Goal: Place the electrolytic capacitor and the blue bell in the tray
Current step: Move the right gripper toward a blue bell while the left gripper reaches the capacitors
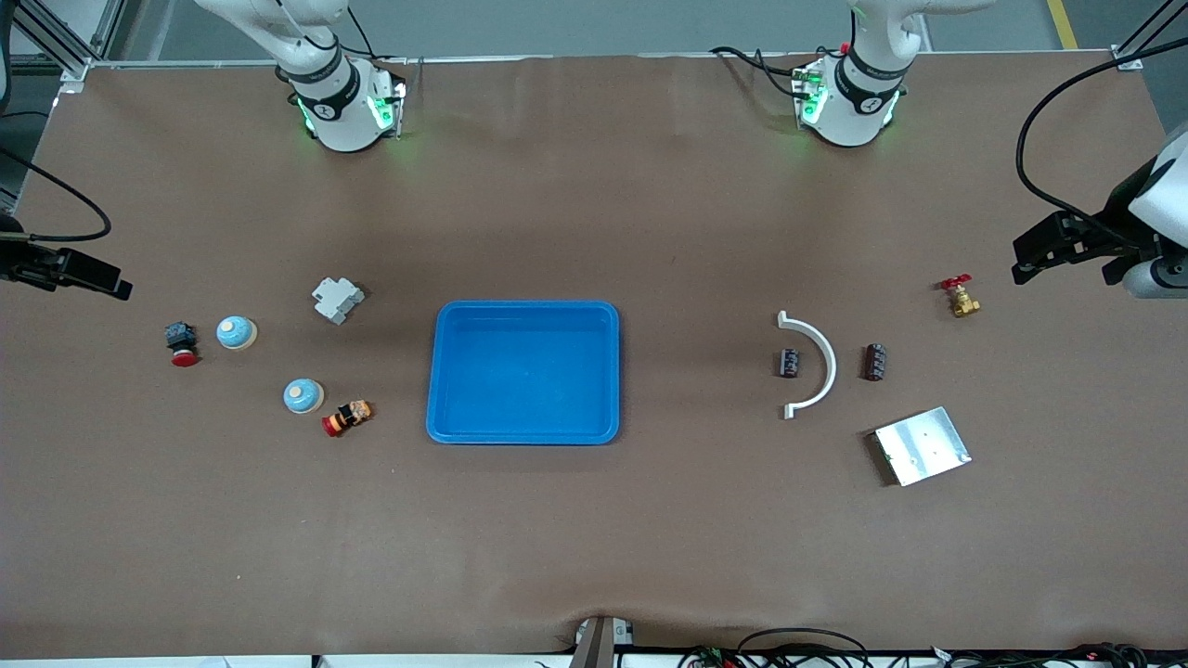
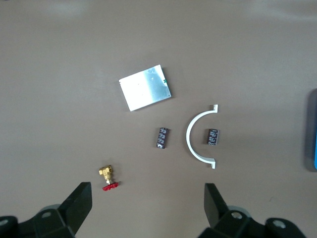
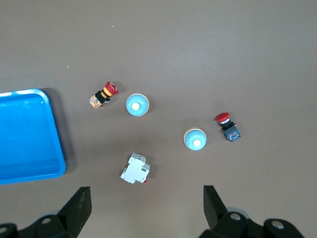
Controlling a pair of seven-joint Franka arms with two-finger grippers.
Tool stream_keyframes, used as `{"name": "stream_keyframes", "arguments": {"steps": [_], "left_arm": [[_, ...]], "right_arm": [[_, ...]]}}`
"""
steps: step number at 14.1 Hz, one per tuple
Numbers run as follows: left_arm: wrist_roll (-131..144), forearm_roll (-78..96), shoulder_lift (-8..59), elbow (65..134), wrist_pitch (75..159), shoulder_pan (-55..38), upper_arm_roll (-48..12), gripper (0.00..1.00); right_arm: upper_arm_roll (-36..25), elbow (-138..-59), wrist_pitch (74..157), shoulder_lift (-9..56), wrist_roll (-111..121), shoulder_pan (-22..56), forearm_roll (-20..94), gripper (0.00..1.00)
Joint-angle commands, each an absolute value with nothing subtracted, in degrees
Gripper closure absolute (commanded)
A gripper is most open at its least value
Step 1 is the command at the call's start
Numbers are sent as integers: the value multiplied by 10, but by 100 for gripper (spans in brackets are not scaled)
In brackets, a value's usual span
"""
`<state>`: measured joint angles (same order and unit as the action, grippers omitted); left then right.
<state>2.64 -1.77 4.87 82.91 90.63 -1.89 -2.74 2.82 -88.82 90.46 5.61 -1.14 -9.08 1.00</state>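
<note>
The blue tray [image 1: 524, 436] [image 3: 58, 148] [image 2: 314, 130] lies empty mid-table. Two dark electrolytic capacitors [image 1: 790, 362] [image 1: 874, 361] [image 2: 212, 137] [image 2: 161, 137] lie toward the left arm's end, one inside a white arc's curve, one just outside it. Two blue bells [image 1: 237, 332] [image 1: 303, 395] [image 3: 194, 139] [image 3: 137, 105] stand toward the right arm's end. My left gripper [image 1: 1026, 262] [image 2: 147, 203] hangs open and empty over the table's edge at its own end, beside the valve. My right gripper [image 1: 113, 280] [image 3: 147, 206] hangs open and empty over its end of the table.
A white arc [image 1: 817, 366], silver plate [image 1: 922, 445] and brass valve with red handle [image 1: 961, 297] lie near the capacitors. A grey circuit breaker [image 1: 337, 300], a red push button [image 1: 182, 343] and a red-and-yellow stop button [image 1: 347, 417] lie near the bells.
</note>
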Motion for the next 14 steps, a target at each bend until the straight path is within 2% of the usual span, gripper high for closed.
{"name": "stream_keyframes", "arguments": {"steps": [1, 9, 14], "left_arm": [[22, -23, 52, 822, 905, -16, -31, 0], [32, -19, 52, 838, 905, -24, -36, 0], [33, -19, 47, 902, 940, -22, -61, 0]], "right_arm": [[53, -890, 895, 34, -7, -106, 10, 0], [51, -907, 904, 36, -5, -124, 14, 0], [50, -991, 1000, 70, -4, -146, 8, 0]]}}
